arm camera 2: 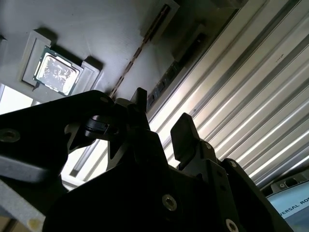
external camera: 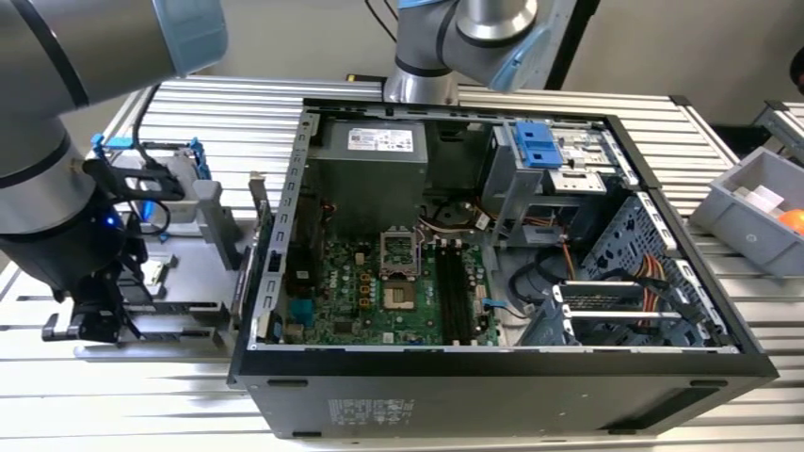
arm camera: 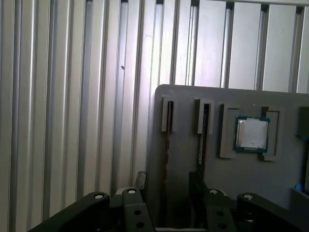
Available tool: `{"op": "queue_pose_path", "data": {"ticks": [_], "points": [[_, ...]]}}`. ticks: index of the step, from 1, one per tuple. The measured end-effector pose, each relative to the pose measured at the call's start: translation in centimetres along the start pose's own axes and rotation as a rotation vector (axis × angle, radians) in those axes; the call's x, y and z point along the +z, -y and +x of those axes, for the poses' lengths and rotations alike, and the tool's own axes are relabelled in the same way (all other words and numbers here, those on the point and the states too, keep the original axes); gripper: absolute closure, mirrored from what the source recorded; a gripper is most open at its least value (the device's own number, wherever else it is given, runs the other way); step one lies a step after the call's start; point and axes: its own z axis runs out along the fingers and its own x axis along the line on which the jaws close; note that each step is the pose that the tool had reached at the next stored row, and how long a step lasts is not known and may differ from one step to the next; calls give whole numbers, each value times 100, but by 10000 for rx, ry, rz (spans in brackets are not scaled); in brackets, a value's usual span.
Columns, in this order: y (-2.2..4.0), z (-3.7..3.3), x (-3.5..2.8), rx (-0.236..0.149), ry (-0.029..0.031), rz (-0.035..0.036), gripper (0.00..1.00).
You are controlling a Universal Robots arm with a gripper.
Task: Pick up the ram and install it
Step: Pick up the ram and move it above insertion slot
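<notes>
Ram (arm camera 2: 170,76) on edge in grey tray (arm camera 2: 96,29), long axis toward spread claw (arm camera 2: 162,121)

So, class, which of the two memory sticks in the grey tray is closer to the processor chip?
The inner memory stick, slotted next to the processor chip; the other stick stands by the tray's edge.

First wrist view: thin dark green ram stick (arm camera: 167,140), one end hidden behind the black hand (arm camera: 169,193). Exterior view, eight o'clock: grey robot arm (external camera: 38,188) covers part of the grey holder tray (external camera: 188,271).
</notes>
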Motion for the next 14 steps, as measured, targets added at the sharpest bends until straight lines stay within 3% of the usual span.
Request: {"op": "queue_pose_path", "data": {"ticks": [14], "points": [[3, 0, 32, -1, 1, -2, 0]]}}
